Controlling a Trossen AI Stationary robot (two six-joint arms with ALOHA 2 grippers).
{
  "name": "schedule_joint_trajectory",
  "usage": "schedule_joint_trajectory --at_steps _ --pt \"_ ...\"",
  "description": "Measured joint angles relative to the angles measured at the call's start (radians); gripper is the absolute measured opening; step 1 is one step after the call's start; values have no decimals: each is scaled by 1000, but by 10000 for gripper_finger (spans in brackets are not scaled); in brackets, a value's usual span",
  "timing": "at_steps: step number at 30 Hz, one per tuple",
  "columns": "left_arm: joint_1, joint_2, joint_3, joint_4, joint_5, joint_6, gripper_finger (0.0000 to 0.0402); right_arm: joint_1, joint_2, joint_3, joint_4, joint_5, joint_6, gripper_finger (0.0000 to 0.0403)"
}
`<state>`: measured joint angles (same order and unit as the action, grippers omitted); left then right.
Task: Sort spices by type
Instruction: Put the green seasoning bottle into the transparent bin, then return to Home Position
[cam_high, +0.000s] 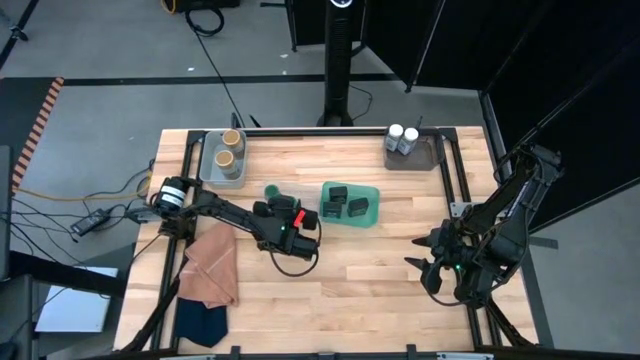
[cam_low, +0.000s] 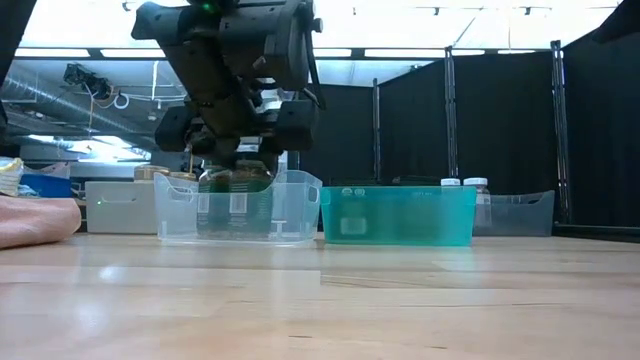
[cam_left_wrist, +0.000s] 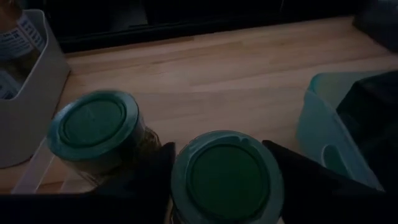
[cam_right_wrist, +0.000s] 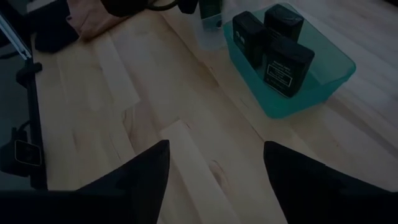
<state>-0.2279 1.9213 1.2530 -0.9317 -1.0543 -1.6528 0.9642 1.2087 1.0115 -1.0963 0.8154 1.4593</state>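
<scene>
High view: bare surface (cam_high: 360, 275) lies open between the teal tray (cam_high: 372, 215) and the right gripper (cam_high: 428, 262), whose fingers are spread, empty; low view: the left gripper (cam_low: 236, 165) hangs over the clear tray (cam_low: 300, 205) beside the teal tray; left wrist view: its fingers (cam_left_wrist: 155, 171) flank a green-lidded jar (cam_left_wrist: 225, 177), second jar (cam_left_wrist: 93, 127) adjacent; grip undeterminable; right wrist view: dark tins (cam_right_wrist: 280, 53), labels unreadable.

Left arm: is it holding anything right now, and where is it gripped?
The left gripper has its fingers on either side of a round green-lidded spice jar, at the lid; whether they are clamped cannot be told. The right gripper holds nothing.
</scene>
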Motion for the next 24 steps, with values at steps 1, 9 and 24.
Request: schedule_joint_trajectory --at_steps 1,9,24 --pt "0 0 0 -2 8 1 252 0 0 0 0 0 -2 269" --pt "0 0 0 -2 40 3 340 0 0 0 3 3 -21 279" --pt "-2 -2 108 -76 131 195 353 0 0 0 2 9 -49 280"
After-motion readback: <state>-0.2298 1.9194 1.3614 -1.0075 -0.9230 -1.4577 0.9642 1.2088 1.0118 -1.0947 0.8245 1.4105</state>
